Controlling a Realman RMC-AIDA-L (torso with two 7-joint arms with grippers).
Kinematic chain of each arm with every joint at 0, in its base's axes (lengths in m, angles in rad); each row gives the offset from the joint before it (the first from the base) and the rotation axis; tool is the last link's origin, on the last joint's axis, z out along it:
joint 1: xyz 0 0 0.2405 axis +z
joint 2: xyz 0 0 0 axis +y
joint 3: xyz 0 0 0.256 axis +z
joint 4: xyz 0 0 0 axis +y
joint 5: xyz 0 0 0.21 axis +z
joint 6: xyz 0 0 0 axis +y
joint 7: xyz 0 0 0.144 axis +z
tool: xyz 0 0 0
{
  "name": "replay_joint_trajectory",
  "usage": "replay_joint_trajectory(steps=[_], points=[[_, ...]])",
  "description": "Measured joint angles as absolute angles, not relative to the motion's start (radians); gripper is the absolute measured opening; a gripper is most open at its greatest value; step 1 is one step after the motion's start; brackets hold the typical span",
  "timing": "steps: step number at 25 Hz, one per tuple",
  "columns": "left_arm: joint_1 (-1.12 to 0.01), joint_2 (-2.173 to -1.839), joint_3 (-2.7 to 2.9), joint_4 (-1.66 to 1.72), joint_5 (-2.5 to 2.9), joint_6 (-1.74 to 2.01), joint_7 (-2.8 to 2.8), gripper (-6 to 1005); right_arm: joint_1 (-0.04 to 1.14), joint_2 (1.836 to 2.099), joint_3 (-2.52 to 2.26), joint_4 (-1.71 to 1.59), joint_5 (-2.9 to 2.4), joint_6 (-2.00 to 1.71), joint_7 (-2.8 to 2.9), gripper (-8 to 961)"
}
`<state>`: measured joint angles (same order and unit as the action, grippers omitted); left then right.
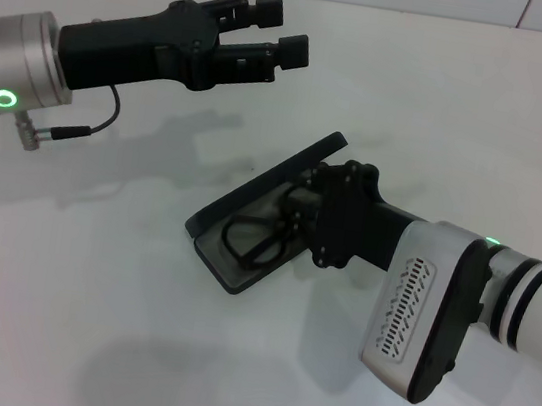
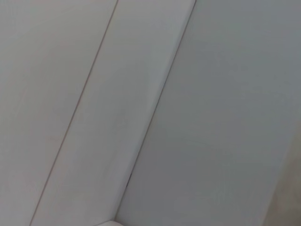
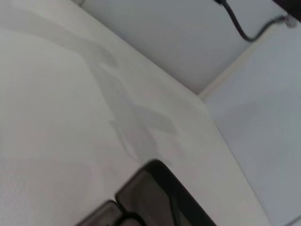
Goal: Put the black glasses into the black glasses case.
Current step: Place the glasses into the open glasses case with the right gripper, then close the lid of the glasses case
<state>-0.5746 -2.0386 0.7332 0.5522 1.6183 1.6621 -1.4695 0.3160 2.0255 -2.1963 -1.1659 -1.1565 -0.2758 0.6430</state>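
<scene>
- The black glasses case (image 1: 248,222) is lying open on the white desk (image 1: 83,318), its lid (image 1: 274,178) tilting up on the far side and its grey-lined tray facing the camera.
- The black glasses (image 1: 258,239) are at the right gripper over the tray, one rounded lens rim and a thin temple arm showing against the lining; the rest is sitting hidden under the right arm's black wrist.
- The right gripper (image 1: 301,217) is reaching in from the right, low over the open case and directly above the glasses. Whether its jaws are spread or pinching the frame cannot be told, as the wrist body is covering them.
- The left gripper (image 1: 287,32) is hovering above the desk at the far left, well apart from the case, its jaws standing spread with nothing between them.
- In the right wrist view, a rounded corner of the case (image 3: 162,197) is showing at the near edge, lying on the desk.
</scene>
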Motion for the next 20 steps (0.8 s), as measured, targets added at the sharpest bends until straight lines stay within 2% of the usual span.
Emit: replay_joint_trajectory(steps=[12, 16, 20], points=[[-0.562, -2.039, 0.73, 0.552, 1.618, 1.653, -1.47, 830, 0.256, 2.018, -2.165, -1.232, -1.153, -0.339, 0.644, 188], [-0.553, -2.034, 0.732, 0.552, 1.654, 1.564, -1.494, 828, 0.222, 2.01, -2.03, -1.233, -1.153, -0.604, 0.744, 188], [-0.578, -2.035, 0.733, 0.552, 1.76, 1.422, -1.555, 826, 0.25, 1.981, -1.785, -1.12, -1.228, -0.968, 1.03, 188]])
